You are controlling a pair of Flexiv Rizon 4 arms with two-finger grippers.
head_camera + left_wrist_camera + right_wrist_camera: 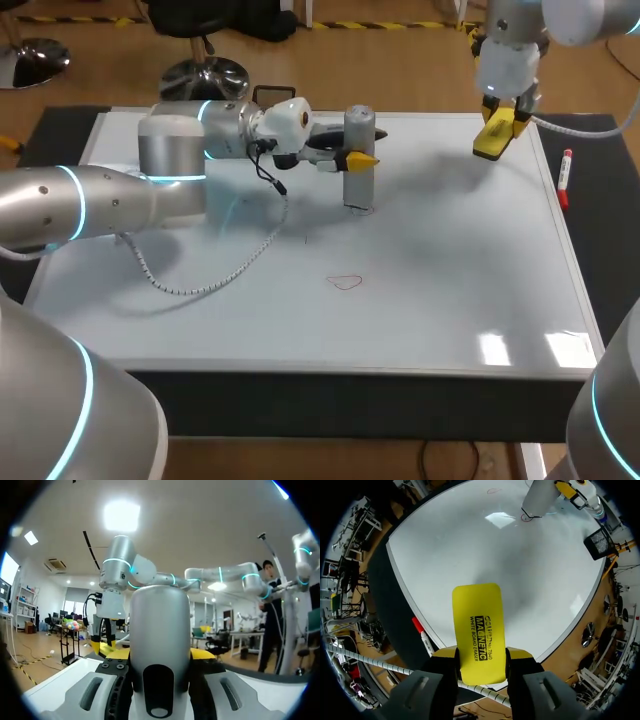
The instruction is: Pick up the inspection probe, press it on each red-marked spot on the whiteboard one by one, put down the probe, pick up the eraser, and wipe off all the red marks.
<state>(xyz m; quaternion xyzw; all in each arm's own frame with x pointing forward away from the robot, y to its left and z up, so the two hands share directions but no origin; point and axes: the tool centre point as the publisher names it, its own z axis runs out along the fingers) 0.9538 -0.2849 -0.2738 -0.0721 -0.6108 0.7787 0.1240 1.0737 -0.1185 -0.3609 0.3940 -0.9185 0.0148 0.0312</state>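
the left gripper point(352, 160) is clamped round the inspection probe point(359, 188), a stiff, smooth grey cylinder held upright just above the whiteboard point(460, 290), far of centre; probably slippery, so the mid-body hold suits it. the right gripper point(497, 128) pinches the light, flat eraser point(479, 630) by one end above the far right. a red mark point(345, 283) lies nearer.

Your whiteboard point(450, 300) lies flat on a dark-covered table point(605, 260). The probe point(358, 190) is held just above it in the left gripper point(358, 159). A red scribble point(345, 283) sits well to that gripper's near side. A red-capped marker point(565, 178) lies off the board's edge, near the right gripper point(497, 132).
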